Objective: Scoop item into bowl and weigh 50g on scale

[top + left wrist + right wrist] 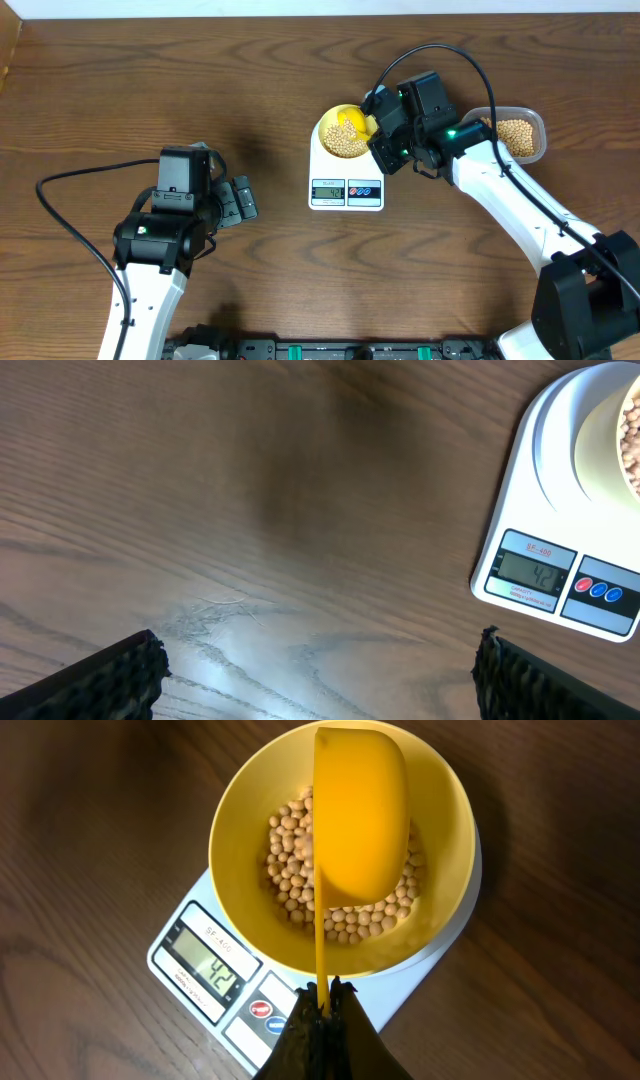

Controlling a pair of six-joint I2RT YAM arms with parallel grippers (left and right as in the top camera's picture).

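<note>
The pale yellow bowl [250, 820] stands on the white scale [346, 189] and holds tan beans [290, 870]. The scale's display [212, 968] reads 42. My right gripper [322, 1010] is shut on the thin handle of a bright yellow scoop [358, 810], whose cup hangs turned over above the bowl. In the overhead view the right gripper [385, 135] is at the bowl's [335, 124] right edge. My left gripper [320, 670] is open and empty above bare table, left of the scale [560, 510]. It shows in the overhead view [238, 200] too.
A clear rectangular tub [535, 125] with more beans [516, 137] sits at the back right, behind the right arm. The table is dark wood. A black cable loops over the right arm.
</note>
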